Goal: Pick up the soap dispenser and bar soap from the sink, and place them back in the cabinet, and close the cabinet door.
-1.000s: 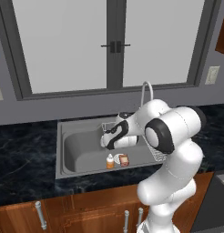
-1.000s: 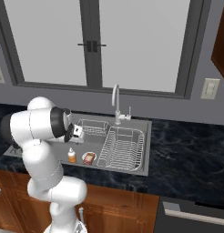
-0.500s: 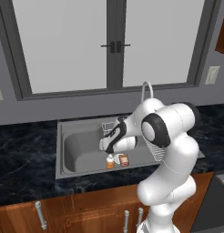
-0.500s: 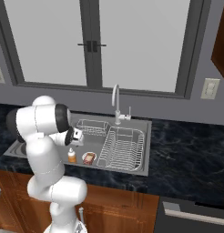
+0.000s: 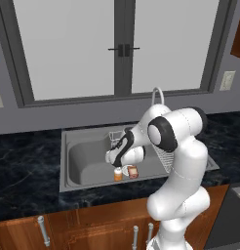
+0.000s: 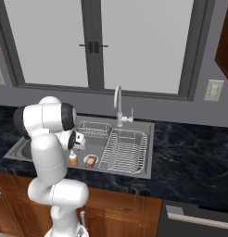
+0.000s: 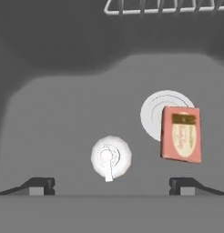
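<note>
Arm bent low over the sink (image 5: 83,146), jaws (image 7: 112,185) spread wide and pinching nothing, pointing down into the basin. Soap dispenser (image 7: 111,158) stands upright on the basin floor directly below the jaws, its white pump top centred between the two finger tips (image 7: 41,185) in the hand view; not touched. Bar soap (image 7: 180,133) lies just beside the dispenser, off to the side of one finger tip, partly overlapping a small white round dish (image 7: 155,111). From the base views, the orange dispenser (image 5: 118,174) and the reddish bar (image 5: 133,171) sit side by side near the front wall of the basin. Wire dish rack (image 6: 125,149) lies beyond the soap. Dark stone countertop (image 6: 190,152) surrounds the sink.
</note>
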You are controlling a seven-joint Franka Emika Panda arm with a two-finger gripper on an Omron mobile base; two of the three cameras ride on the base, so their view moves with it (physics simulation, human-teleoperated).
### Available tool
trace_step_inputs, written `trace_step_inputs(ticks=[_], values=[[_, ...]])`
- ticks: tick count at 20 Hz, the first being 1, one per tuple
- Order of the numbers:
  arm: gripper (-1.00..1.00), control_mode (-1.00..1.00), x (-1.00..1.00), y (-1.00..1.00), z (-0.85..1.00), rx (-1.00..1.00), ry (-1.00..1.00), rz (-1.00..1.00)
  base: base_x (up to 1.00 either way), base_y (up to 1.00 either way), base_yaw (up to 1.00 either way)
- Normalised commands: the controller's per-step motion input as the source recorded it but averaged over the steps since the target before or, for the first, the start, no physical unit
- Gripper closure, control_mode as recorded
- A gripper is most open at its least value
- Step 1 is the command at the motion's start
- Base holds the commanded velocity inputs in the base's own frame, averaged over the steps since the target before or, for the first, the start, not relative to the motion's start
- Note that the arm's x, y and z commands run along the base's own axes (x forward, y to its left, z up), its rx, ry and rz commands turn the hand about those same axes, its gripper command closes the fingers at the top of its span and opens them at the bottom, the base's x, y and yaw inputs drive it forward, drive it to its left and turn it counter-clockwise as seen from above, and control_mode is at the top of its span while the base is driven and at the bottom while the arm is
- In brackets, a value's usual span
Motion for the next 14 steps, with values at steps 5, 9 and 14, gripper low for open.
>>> trace_step_inputs(ticks=[5, 9, 14], values=[[-1.0, -1.0, 0.11, 0.08, -0.18, 0.0, 0.0, 0.0, 0.0, 0.0, 0.0], [-1.0, -1.0, 0.05, 0.03, -0.13, 0.0, 0.0, 0.0, 0.0, 0.0, 0.0], [-1.0, -1.0, 0.01, 0.03, -0.07, 0.0, 0.0, 0.0, 0.0, 0.0, 0.0]])
